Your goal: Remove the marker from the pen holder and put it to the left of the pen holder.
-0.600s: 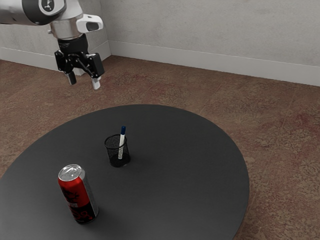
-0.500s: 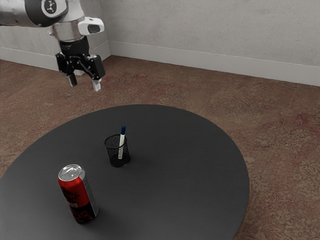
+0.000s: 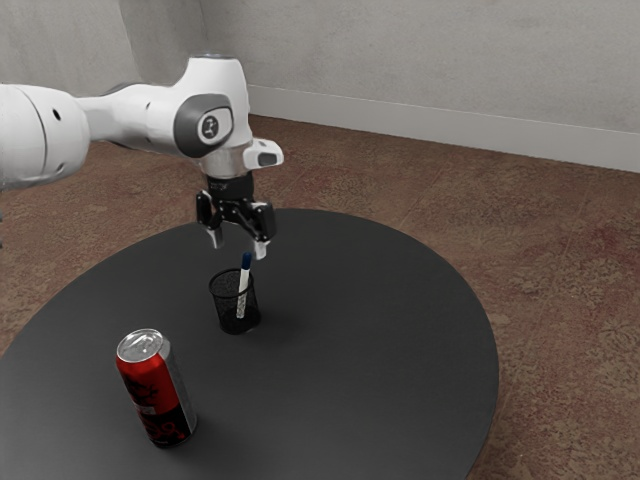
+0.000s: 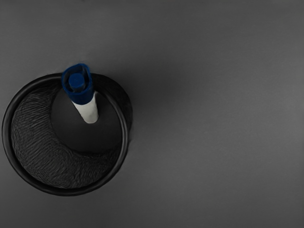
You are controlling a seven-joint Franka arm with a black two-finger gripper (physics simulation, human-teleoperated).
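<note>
Exterior view: at the near left, a red and black can is standing on the dark round counter, showing dark artwork and a small pale patch, its lettering proving too small to read. Later, the placing will probably be needing a path that is clearing this can. Further right, a round emblem is marking the arm, and no word on it is coming out legibly.

Next, the mesh pen holder is sitting upright, farther off than the can. Above its rim the end effector is hanging, spread wide and gripping nothing. The marker is leaning inside the holder, its blue cap end poking over the rim, and in the wrist view this end is lying across the rim.

Doing this step well is likely meaning centring over the cap rather than the holder's middle, matching the marker's tilt, then lowering gently until the fingers are straddling it without pinching the mesh. Closing should be coming softly, and lifting along the marker's lean, since a sideways pull could be dragging or tipping the light-looking holder.
</note>
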